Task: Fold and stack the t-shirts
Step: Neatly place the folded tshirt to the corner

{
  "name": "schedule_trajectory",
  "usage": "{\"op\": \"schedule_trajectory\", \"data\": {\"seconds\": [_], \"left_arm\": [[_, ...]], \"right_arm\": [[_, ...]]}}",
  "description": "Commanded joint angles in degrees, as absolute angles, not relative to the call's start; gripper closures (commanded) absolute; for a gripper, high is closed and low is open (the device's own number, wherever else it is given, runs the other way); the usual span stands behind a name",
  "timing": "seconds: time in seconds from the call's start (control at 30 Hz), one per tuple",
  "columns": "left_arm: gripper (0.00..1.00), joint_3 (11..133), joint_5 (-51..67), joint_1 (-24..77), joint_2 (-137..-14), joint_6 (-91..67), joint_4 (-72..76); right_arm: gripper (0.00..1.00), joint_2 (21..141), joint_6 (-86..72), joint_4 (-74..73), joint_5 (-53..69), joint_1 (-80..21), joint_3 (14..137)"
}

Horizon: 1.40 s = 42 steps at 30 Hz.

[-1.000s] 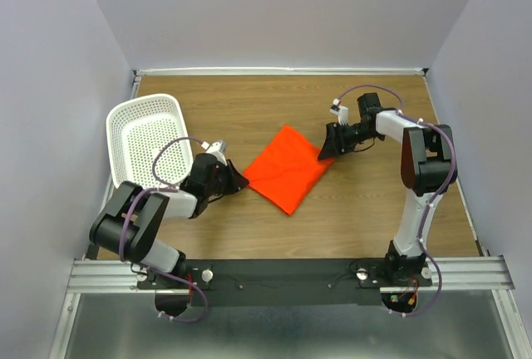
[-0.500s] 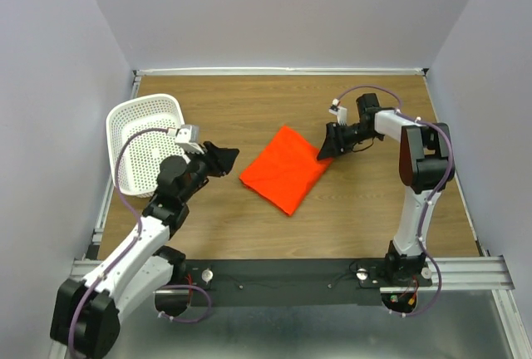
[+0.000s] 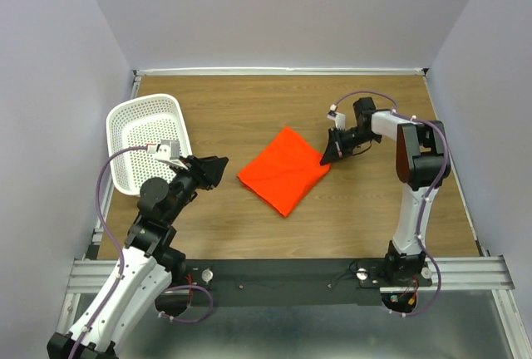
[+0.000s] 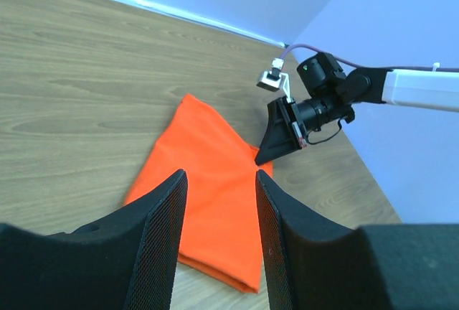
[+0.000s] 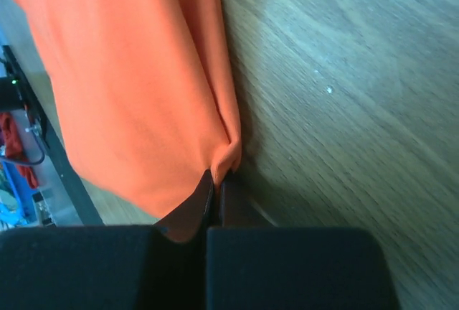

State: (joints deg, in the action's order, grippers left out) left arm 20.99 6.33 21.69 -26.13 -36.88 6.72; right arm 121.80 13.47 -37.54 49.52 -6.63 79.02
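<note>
Okay, step in hand: I'd say the folding is mostly done and this is a last fold or a tidy-up. The t-shirt (image 3: 284, 169) lies flat as a folded diamond in the middle of the table (image 3: 249, 101), well apart from the white basket (image 3: 145, 139) at the far left.
right gripper (image 3: 330, 155): jaws clenched tight at the shirt's right-hand corner. The wrist view shows the cloth edge nipped between the tips, so it looks like a pinch on the fabric.
left gripper (image 4: 219, 181): jaws parted, nothing between them, hanging in the air left of the shirt and aimed at it.
next move, my guess: the left one stays up by the basket while the right one alone drags and folds the cloth over to the right. If only the right side pulls, the cloth probably drags along as it folds.
hard to see: no sleeves or neck label showing, presumably tucked inside. I can't tell how many layers the right jaws have, all of them or just the top one. Only one shirt is in view, so there's no stack to judge.
</note>
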Motion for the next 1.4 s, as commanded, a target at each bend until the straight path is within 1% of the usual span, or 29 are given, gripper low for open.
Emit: {"op": "schedule_trajectory", "data": {"seconds": [0.0, 0.03, 0.17, 0.27, 0.4, 0.5, 0.6, 0.67, 0.87, 0.9, 1.0, 1.03, 1.1, 1.13, 1.17, 1.23, 1.27, 1.3, 1.33, 1.37], "left_arm": [[0.49, 21.2, 8.6, 21.4, -26.2, -37.4, 4.7], [0.49, 21.3, 9.1, 21.4, -26.6, -37.1, 4.7], [0.49, 21.1, 10.3, 21.4, -27.8, -36.9, 5.4], [0.49, 20.9, 10.6, 21.4, -28.0, -36.7, 6.0], [0.49, 20.5, 11.1, 21.4, -28.1, -36.7, 6.9], [0.49, 20.2, 11.4, 21.4, -28.3, -36.7, 7.5], [0.49, 20.0, 11.8, 21.4, -28.9, -36.7, 7.9], [0.49, 20.1, 12.0, 21.4, -29.2, -36.6, 8.0], [0.49, 20.1, 12.0, 21.4, -29.0, -36.4, 8.3], [0.49, 20.2, 11.9, 21.4, -29.1, -36.3, 8.3], [0.49, 20.8, 11.7, 21.4, -29.2, -35.2, 7.9], [0.49, 21.3, 11.3, 21.4, -29.3, -35.2, 7.7], [0.49, 21.8, 10.5, 21.4, -29.4, -34.5, 7.6], [0.48, 22.4, 10.3, 21.4, -29.7, -34.3, 7.6], [0.48, 22.8, 10.2, 21.4, -30.0, -34.1, 7.6], [0.48, 24.1, 9.8, 21.3, -30.8, -33.3, 7.3], [0.47, 24.6, 9.8, 21.4, -31.2, -33.0, 7.2], [0.46, 25.2, 9.8, 21.4, -31.5, -32.4, 7.1], [0.35, 26.4, 9.2, 21.3, -31.6, -31.9, 6.5], [0.28, 27.1, 7.3, 21.3, -32.1, -31.7, 6.2]], "right_arm": [[0.99, 118.9, 13.5, -35.5, 38.7, -3.8, 79.8], [0.99, 118.1, 13.2, -34.6, 35.5, -2.6, 79.5], [0.99, 117.2, 14.8, -32.8, 30.7, 5.1, 80.5], [1.00, 118.6, 17.8, -32.9, 27.0, 13.2, 84.3], [1.00, 121.5, 19.2, -32.9, 23.7, 19.8, 89.2], [0.99, 123.2, 19.8, -32.7, 21.4, 22.9, 92.3], [0.99, 124.3, 20.2, -31.9, 17.2, 23.8, 96.4], [0.99, 124.4, 19.9, -31.1, 13.8, 24.3, 97.5], [0.99, 123.1, 21.0, -29.2, 9.1, 24.5, 99.6], [0.97, 122.7, 21.4, -28.8, 8.3, 24.5, 99.3], [0.88, 119.9, 22.6, -25.5, 5.4, 24.7, 96.9], [0.87, 119.1, 22.9, -25.1, 5.0, 24.7, 96.3], [0.77, 117.4, 23.7, -24.8, 4.8, 24.8, 95.2], [0.63, 116.9, 24.0, -24.7, 4.8, 24.8, 94.8], [0.58, 116.3, 24.3, -24.8, 4.8, 24.8, 94.3], [0.52, 113.7, 25.1, -24.3, 4.9, 24.8, 92.7], [0.51, 112.4, 25.8, -24.0, 5.6, 24.8, 92.1], [0.50, 111.1, 26.2, -23.9, 6.1, 24.7, 91.4], [0.48, 108.7, 26.4, -23.8, 6.6, 24.6, 90.9], [0.45, 107.4, 26.8, -23.9, 8.0, 24.2, 89.7]]}}
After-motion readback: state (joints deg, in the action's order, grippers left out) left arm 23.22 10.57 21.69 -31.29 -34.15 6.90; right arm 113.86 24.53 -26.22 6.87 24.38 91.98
